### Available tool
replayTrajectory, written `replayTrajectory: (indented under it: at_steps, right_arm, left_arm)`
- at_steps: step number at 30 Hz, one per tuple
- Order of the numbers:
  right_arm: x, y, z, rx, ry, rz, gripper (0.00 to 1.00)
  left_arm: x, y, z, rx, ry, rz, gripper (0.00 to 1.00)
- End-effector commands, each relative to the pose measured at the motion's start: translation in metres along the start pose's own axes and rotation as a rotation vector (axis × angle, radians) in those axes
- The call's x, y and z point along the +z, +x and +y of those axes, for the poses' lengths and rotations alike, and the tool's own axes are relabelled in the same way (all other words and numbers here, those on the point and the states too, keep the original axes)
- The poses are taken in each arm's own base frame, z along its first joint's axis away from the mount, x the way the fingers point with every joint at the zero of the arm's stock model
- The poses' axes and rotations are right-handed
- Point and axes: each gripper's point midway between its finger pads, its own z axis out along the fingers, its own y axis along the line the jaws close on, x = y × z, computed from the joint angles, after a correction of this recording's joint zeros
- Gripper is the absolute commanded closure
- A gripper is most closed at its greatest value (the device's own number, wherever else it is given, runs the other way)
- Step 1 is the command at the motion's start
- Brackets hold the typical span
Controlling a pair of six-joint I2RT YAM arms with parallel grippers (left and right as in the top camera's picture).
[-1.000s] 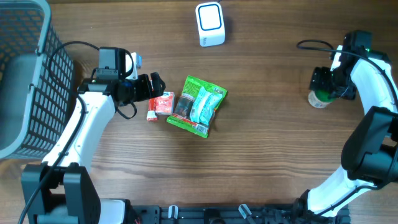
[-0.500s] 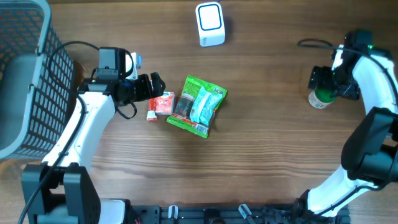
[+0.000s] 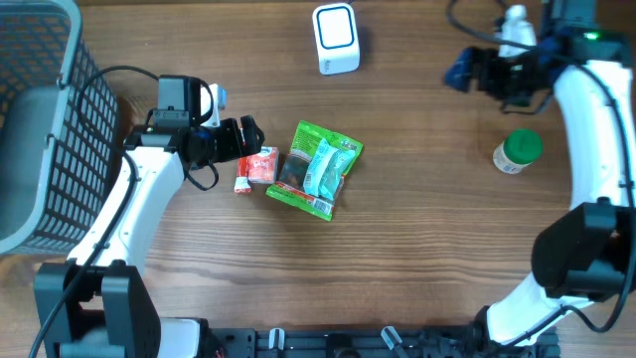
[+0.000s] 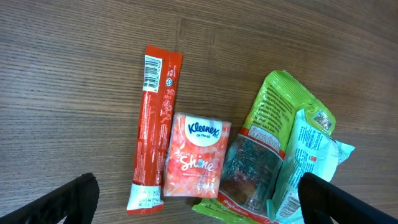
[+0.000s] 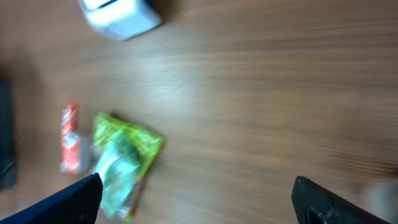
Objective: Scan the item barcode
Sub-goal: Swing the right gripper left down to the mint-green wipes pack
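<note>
Jar [image 3: 518,152]: round green lid, white body, alone on wood table [image 3: 417,249].

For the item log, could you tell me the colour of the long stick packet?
Red stick packet, white ends; left wrist view shows it best.

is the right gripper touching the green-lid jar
Apart. Overhead shows the right gripper well clear of the jar, with a wide gap between them.

my left gripper [image 4: 208,202] hangs wide open over the wooden table [image 4: 74,74]. between my fingers [image 4: 71,199] lie a red stick packet [image 4: 155,124], a kleenex pack [image 4: 196,155] just beside it, then a green snack bag [image 4: 273,112] with a pale teal packet [image 4: 311,162] on top.
</note>
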Motion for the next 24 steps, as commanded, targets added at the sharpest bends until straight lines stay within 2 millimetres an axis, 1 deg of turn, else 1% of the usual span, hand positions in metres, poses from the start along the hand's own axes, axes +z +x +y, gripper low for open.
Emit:
replayTrajectory:
  at_steps: [1,2,4,5,8,9,11,12,13,15,17,20,21,24]
  right_arm:
    - [0.028,0.033,0.060,-0.069,-0.128,0.115,0.02]
    - [0.036,0.042,0.070,-0.072,-0.135,0.144,0.00]
    - [0.049,0.057,0.086,-0.058,-0.143,0.186,0.00]
    - [0.059,0.068,0.096,-0.036,-0.146,0.215,0.00]
    - [0.086,0.093,0.114,-0.003,-0.153,0.264,0.00]
    - [0.105,0.107,0.122,0.005,-0.155,0.272,0.00]
    - [0.125,0.122,0.124,0.044,-0.128,0.271,0.02]
    - [0.132,0.127,0.123,0.062,-0.111,0.270,0.05]
    - [0.146,0.139,0.120,0.098,-0.075,0.265,0.11]
    - [0.155,0.148,0.121,0.096,-0.077,0.262,0.16]
    - [0.163,0.155,0.123,0.073,-0.089,0.253,0.17]
    - [0.175,0.156,0.124,0.042,-0.085,0.204,0.17]
    - [0.177,0.155,0.123,0.034,-0.080,0.188,0.19]
    - [0.181,0.153,0.125,0.027,-0.085,0.162,0.32]
  left_arm:
    - [-0.007,-0.008,-0.002,0.003,0.013,-0.026,0.00]
    - [-0.007,-0.008,-0.002,0.003,0.013,-0.026,0.00]
    - [-0.007,-0.008,-0.002,0.003,0.013,-0.026,0.00]
    - [-0.007,-0.008,-0.002,0.003,0.013,-0.026,0.00]
    - [-0.007,-0.008,-0.002,0.003,0.013,-0.026,0.00]
    - [-0.007,-0.008,-0.002,0.003,0.013,-0.026,0.00]
    - [-0.007,-0.008,-0.002,0.003,0.013,-0.026,0.00]
    - [-0.007,-0.008,-0.002,0.003,0.013,-0.026,0.00]
    - [-0.007,-0.008,-0.002,0.003,0.013,-0.026,0.00]
    - [-0.007,-0.008,-0.002,0.003,0.013,-0.026,0.00]
    - [-0.007,-0.008,-0.002,0.003,0.013,-0.026,0.00]
    - [-0.007,-0.008,-0.003,0.003,0.013,-0.027,0.00]
    - [-0.007,-0.008,-0.002,0.003,0.013,-0.026,0.00]
    - [-0.007,-0.008,-0.002,0.003,0.013,-0.026,0.00]
